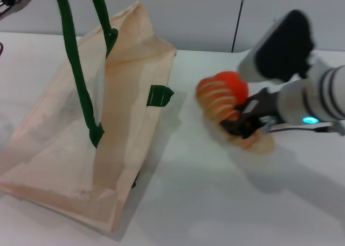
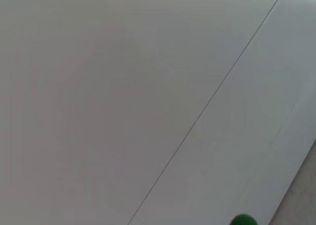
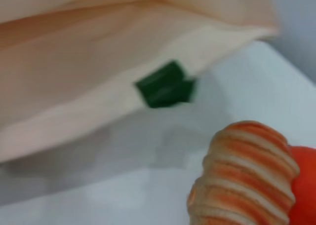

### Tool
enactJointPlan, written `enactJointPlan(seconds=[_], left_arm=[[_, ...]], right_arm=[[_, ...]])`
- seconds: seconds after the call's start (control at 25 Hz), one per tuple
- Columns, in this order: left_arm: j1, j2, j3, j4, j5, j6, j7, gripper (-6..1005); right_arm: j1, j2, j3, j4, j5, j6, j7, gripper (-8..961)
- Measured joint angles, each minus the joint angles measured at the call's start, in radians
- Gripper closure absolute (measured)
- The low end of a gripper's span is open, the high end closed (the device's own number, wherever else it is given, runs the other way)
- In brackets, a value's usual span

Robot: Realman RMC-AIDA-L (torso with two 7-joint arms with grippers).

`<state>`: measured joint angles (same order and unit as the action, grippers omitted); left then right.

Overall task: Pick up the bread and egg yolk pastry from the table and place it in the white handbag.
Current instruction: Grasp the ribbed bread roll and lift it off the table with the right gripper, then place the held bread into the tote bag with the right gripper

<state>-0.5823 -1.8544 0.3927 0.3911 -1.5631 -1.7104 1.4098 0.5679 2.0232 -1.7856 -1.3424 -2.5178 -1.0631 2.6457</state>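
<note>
Right pincer [image 1: 243, 123] closing on the bread [image 1: 220, 99], beside the white handbag [image 1: 129, 95].

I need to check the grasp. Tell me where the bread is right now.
In the head view the bread is on the robot's right side, to the right of the white bag, not yet held in the right tool, with an orange ball touching it behind.

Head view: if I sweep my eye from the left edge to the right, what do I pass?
White handbag with its green handles → green tab → striped bread → right gripper at the bread → the robot's white right arm.
</note>
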Motion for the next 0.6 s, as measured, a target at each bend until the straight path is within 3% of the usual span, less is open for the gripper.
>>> enactJointPlan(seconds=[0.36,0.6], left_arm=[[0.004,-0.002,-0.006,0.0,0.0,0.006,0.001,885],[-0.006,-0.003,-0.006,-0.001,0.0,0.012,0.012,885]], right_arm=[[-0.123,-0.001,0.102,-0.237,-0.073,-0.115,-0.015,558],[-0.059,0.002,0.006,-0.262,-0.044,-0.127,-0.034,593]])
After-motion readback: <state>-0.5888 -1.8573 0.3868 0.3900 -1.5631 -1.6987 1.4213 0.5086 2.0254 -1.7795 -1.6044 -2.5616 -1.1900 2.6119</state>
